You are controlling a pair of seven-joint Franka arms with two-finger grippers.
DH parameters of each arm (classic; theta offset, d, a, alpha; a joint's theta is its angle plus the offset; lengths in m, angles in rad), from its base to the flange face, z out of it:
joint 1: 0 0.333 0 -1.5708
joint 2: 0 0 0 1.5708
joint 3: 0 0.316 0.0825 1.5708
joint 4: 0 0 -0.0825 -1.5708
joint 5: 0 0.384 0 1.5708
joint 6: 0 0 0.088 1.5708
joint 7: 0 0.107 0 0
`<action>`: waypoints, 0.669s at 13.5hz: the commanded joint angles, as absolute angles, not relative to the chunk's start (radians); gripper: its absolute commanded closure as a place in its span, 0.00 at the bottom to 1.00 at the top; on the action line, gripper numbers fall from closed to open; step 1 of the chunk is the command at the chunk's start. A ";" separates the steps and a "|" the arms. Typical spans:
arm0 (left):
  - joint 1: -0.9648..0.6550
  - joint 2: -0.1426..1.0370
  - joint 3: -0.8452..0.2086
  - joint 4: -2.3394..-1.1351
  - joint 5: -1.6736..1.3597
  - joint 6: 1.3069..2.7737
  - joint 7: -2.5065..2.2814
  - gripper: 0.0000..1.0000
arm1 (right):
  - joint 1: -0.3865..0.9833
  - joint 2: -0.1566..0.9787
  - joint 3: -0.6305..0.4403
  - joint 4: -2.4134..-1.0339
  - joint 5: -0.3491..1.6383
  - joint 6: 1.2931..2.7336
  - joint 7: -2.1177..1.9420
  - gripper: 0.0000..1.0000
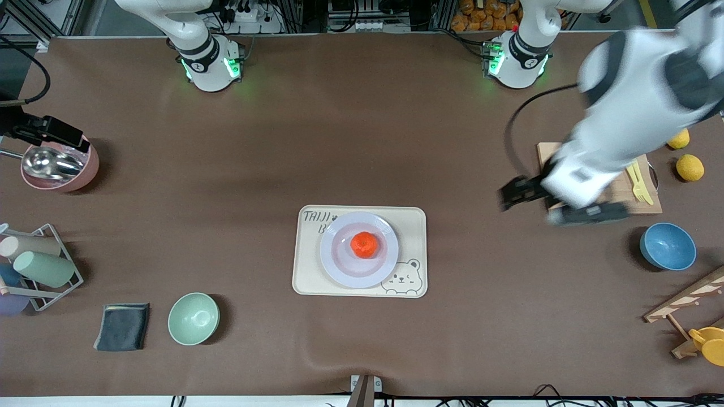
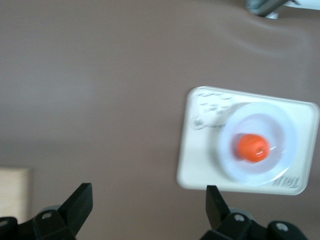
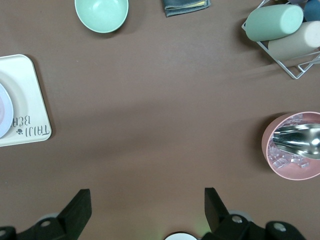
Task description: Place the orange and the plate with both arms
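The orange (image 1: 363,245) sits in the middle of the pale lavender plate (image 1: 339,263). The plate rests on the cream bear tray (image 1: 410,226) in the middle of the table. My left gripper (image 1: 509,195) is open and empty in the air, over bare table between the tray and the cutting board. In the left wrist view its open gripper (image 2: 149,187) is well apart from the tray, with the orange (image 2: 252,147) on the plate (image 2: 280,127). My right gripper (image 3: 147,192) shows at the left edge of the front view. It is open and empty, high over bare table near its arm's base.
A cutting board (image 1: 546,150) with a yellow fork (image 1: 639,183), two lemons (image 1: 690,167) and a blue bowl (image 1: 667,246) are at the left arm's end. A pink bowl with a spoon (image 1: 59,164), a cup rack (image 1: 39,271), a grey cloth (image 1: 123,326) and a green bowl (image 1: 193,318) are at the right arm's end.
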State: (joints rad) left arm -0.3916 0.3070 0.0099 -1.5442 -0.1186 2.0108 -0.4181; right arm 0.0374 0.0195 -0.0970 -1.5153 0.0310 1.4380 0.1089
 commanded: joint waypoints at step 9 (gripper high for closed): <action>-0.683 0.767 0.057 -1.298 -0.124 2.497 -0.436 0.00 | 0.028 0.002 -0.091 -1.513 -0.002 1.454 0.029 0.00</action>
